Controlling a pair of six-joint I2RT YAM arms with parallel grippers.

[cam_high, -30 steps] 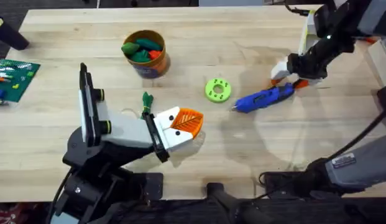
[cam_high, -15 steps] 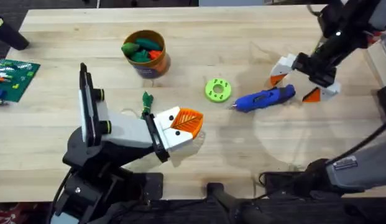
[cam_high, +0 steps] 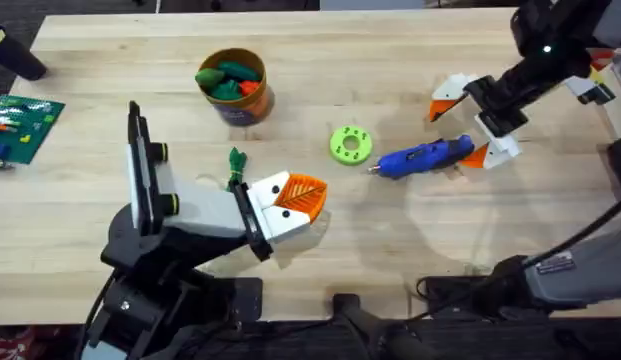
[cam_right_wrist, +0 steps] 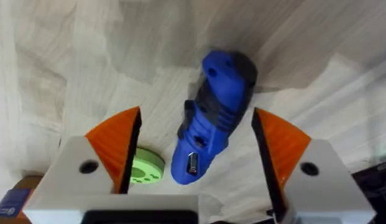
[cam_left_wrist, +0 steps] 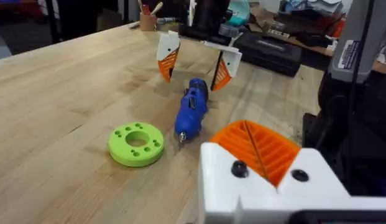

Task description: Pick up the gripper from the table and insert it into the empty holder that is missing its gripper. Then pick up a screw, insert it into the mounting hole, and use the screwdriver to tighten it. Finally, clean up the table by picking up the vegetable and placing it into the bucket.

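Glossy blue plastic screwdriver (cam_high: 423, 158) on a matt, grained wooden table (cam_high: 390, 230).

The overhead camera looks down and forward over the whole worktop (cam_high: 320, 70) from above both arm bases. The left wrist camera sits low, facing across toward the right claw (cam_left_wrist: 194, 62). The right wrist camera looks straight down, close above the screwdriver (cam_right_wrist: 214, 118). All 3 views share that screwdriver (cam_high: 425, 158) and the green disc (cam_left_wrist: 136, 144).
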